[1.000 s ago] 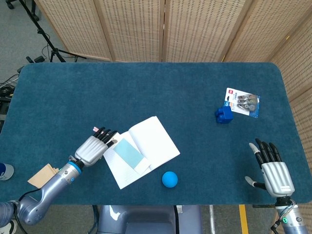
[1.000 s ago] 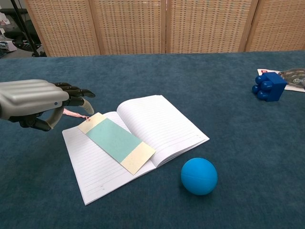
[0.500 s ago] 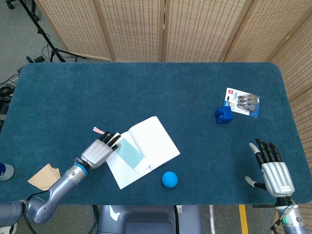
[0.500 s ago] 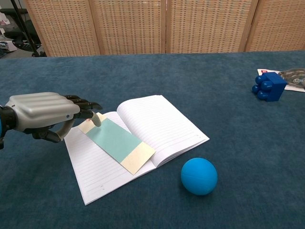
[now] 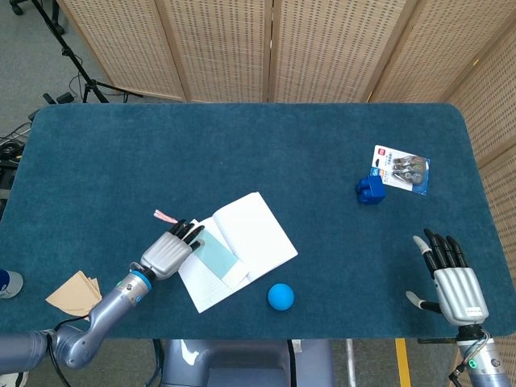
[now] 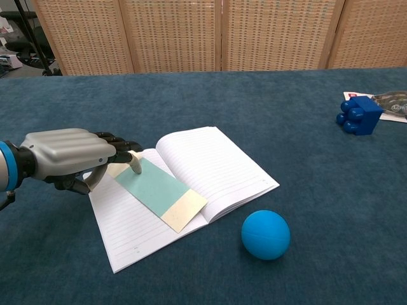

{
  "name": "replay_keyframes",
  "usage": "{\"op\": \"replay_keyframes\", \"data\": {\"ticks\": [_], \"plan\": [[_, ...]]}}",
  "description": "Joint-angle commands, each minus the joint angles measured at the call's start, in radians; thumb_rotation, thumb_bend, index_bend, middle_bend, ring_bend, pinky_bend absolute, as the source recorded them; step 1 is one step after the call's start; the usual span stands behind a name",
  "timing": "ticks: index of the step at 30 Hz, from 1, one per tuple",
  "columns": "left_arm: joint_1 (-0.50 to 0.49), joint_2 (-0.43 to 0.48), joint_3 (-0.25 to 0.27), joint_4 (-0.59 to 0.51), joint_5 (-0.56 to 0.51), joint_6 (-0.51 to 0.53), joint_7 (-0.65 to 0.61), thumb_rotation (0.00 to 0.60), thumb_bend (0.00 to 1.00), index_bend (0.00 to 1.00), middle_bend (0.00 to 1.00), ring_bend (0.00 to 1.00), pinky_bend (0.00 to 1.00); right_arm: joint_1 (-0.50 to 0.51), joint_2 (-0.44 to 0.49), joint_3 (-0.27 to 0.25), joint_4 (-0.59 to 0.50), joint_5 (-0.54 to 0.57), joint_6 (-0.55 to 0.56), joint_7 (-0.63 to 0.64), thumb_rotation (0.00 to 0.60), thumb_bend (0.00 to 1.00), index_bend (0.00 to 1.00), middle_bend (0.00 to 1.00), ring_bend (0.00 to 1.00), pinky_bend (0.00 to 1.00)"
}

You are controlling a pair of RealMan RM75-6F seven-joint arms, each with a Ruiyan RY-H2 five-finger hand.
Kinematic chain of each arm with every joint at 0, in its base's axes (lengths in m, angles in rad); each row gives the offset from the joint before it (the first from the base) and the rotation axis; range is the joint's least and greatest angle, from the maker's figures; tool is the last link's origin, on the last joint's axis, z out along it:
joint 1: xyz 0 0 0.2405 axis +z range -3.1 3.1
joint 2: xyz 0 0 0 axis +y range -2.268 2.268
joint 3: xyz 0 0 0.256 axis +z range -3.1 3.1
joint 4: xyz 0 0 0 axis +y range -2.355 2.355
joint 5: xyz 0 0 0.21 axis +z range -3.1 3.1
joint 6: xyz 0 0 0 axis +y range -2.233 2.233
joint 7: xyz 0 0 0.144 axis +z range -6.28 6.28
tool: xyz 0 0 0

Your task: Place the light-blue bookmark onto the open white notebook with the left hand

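Observation:
The open white notebook (image 5: 250, 234) (image 6: 213, 164) lies on the blue cloth near the table's front. The light-blue bookmark (image 5: 216, 256) (image 6: 152, 188), with cream ends, rests flat across its left page. My left hand (image 5: 171, 251) (image 6: 67, 155) hovers low over the notebook's left edge with fingers stretched out. One pale fingertip (image 6: 135, 164) touches the bookmark's upper end, and nothing is gripped. The bookmark's pink tassel (image 5: 165, 216) lies on the cloth just beyond the fingers. My right hand (image 5: 447, 274) hovers palm down, fingers spread, at the front right.
A blue ball (image 5: 280, 296) (image 6: 265, 234) sits just right of the notebook's front corner. A blue block (image 5: 370, 189) (image 6: 359, 114) and a flat packet (image 5: 401, 169) lie far right. Tan cards (image 5: 72, 292) lie at the front left edge.
My left hand has slid right and toward the front, from beside the tassel onto the notebook's left edge, until a fingertip touches the bookmark's end. The bookmark, notebook and right hand have stayed put.

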Motion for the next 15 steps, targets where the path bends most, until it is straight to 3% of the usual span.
{"op": "replay_keyframes", "data": {"ticks": [1, 15], "plan": [[-0.005, -0.006, -0.001, 0.001, -0.009, 0.000, 0.009, 0.600, 1.00, 0.21, 0.00, 0.00, 0.00, 0.000, 0.000, 0.000, 0.000, 0.000, 0.000, 0.000, 0.600, 0.09, 0.00, 0.00, 0.00, 0.00], [-0.032, -0.033, -0.005, -0.004, -0.042, 0.007, 0.053, 0.600, 1.00, 0.21, 0.00, 0.00, 0.00, -0.001, 0.003, 0.001, 0.000, 0.003, 0.000, 0.007, 0.600, 0.09, 0.00, 0.00, 0.00, 0.00]]}}
